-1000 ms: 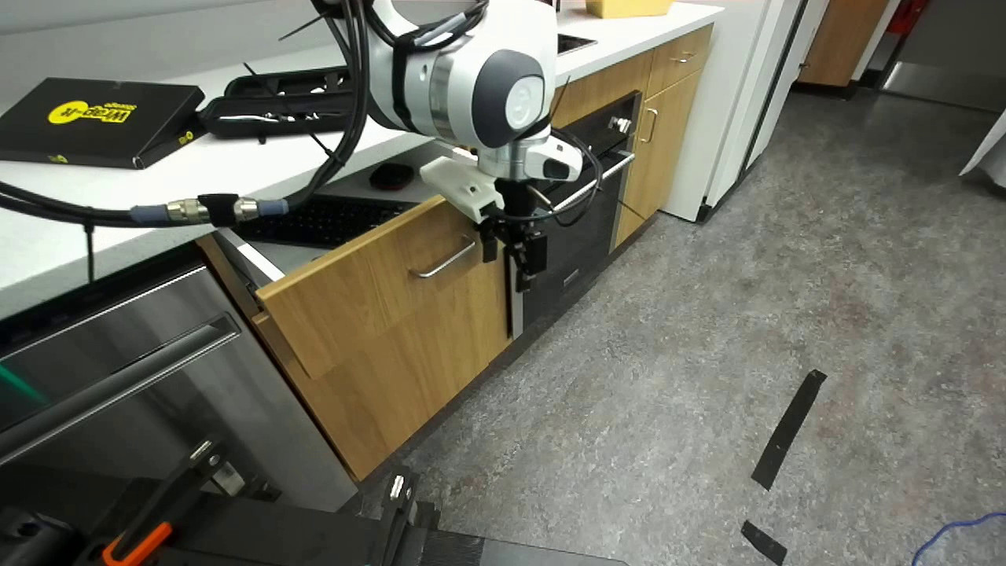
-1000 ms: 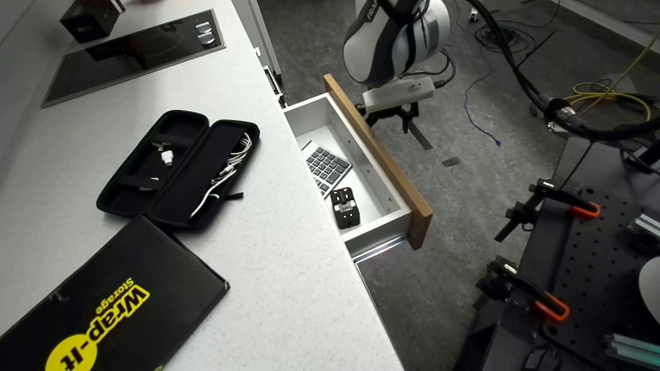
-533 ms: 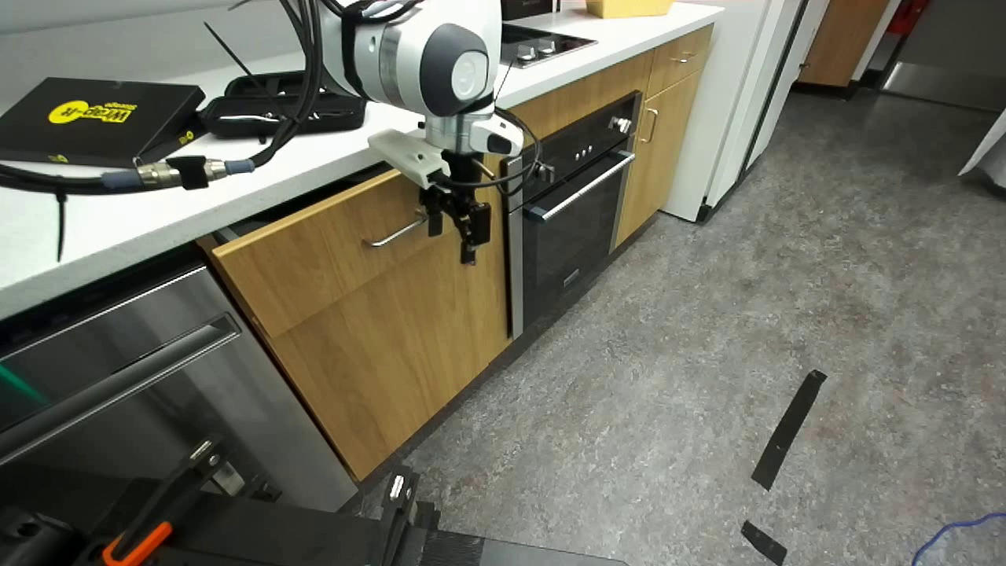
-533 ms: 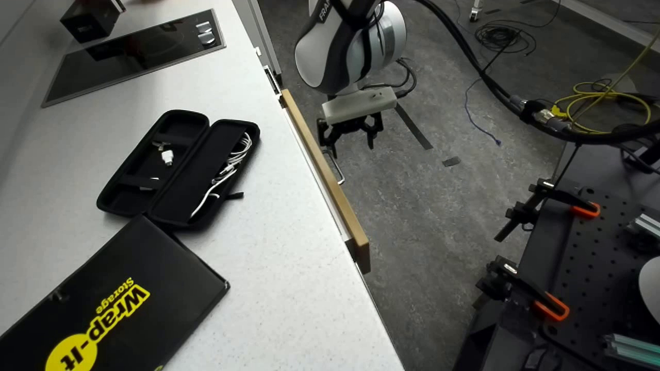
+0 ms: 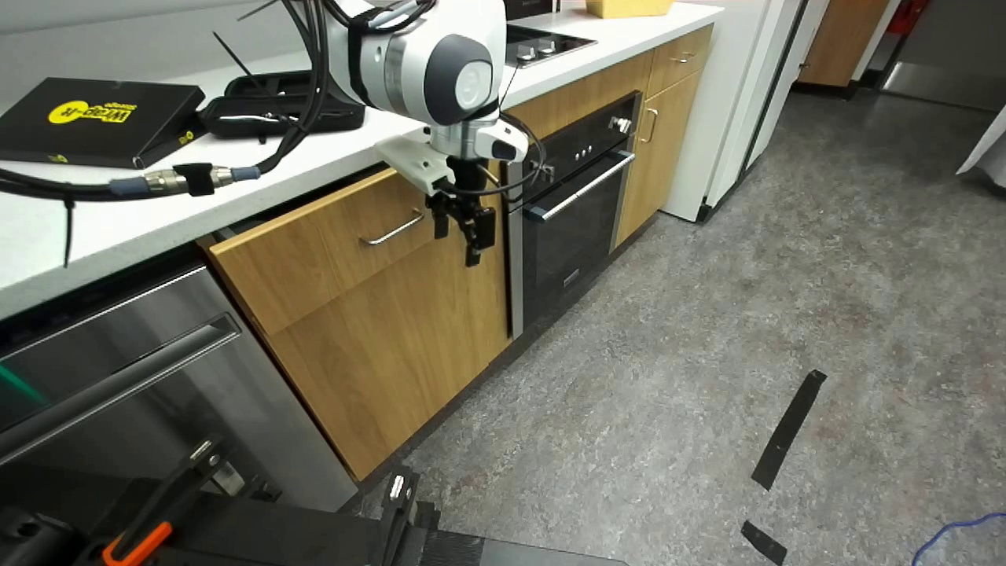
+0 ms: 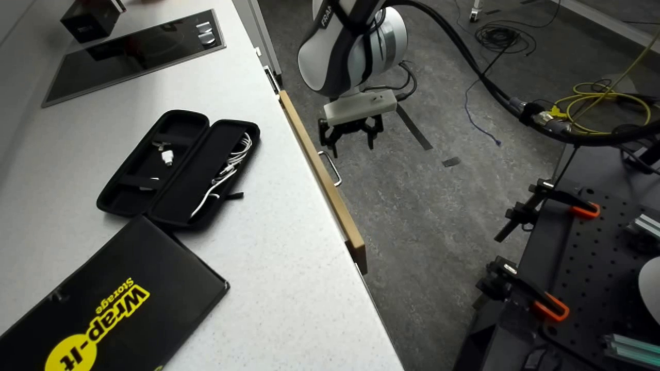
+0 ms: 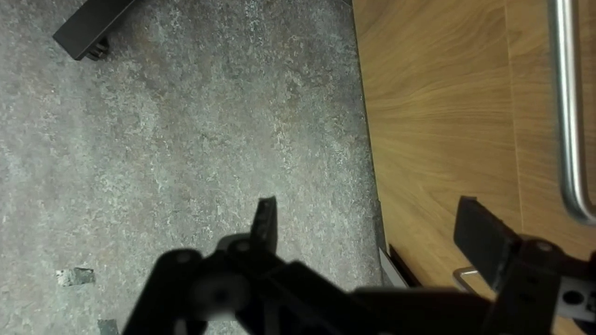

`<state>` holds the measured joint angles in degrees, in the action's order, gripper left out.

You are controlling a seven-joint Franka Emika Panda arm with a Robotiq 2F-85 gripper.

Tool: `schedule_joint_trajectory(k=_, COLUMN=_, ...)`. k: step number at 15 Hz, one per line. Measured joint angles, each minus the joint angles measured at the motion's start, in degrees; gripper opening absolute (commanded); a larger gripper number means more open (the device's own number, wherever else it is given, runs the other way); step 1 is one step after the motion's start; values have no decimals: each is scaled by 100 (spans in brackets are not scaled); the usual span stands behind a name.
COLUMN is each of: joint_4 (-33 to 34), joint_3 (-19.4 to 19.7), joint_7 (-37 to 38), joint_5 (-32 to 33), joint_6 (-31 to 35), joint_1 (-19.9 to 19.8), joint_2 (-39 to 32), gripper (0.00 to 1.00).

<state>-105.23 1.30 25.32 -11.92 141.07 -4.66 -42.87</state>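
Silver and slim, the bar handle [image 7: 567,111] runs level along the drawer front [image 5: 314,259], which stands slightly pulled out, while the claw [image 5: 457,242], spread wide and holding nothing, hangs just outside that front toward its end by the oven [image 5: 578,236], near the handle's closer tip.

Brown wood-grained drawer front [image 5: 314,267], silver handle [image 7: 569,102], mottled grey floor [image 7: 186,139]; gripper [image 7: 367,201], blurred, seemingly mostly black.

Kitchen in a lab setting: white counter [image 6: 289,288] above wooden cabinets [image 5: 672,141]; built-in oven [image 5: 578,236]; black cooktop [image 6: 139,56] with silver knobs [image 6: 207,38]; perforated black bench [image 6: 593,268] bearing clamps [image 6: 526,287].
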Motion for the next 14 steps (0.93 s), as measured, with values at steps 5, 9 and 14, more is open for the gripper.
schedule_joint_trajectory(k=5, joint_4=278, joint_3=-211, joint_7=-89, joint_5=-186, joint_6=272, joint_1=56, joint_2=-286, gripper=100)
schedule_joint_trajectory(k=9, joint_4=392, joint_3=-418, joint_7=-345, joint_5=-203, joint_6=579, joint_1=77, joint_2=-374, gripper=100)
schedule_joint_trajectory(k=14, joint_4=411, joint_3=-488, joint_7=-680, joint_5=-206, joint_6=576, joint_1=39, joint_2=-368, gripper=100)
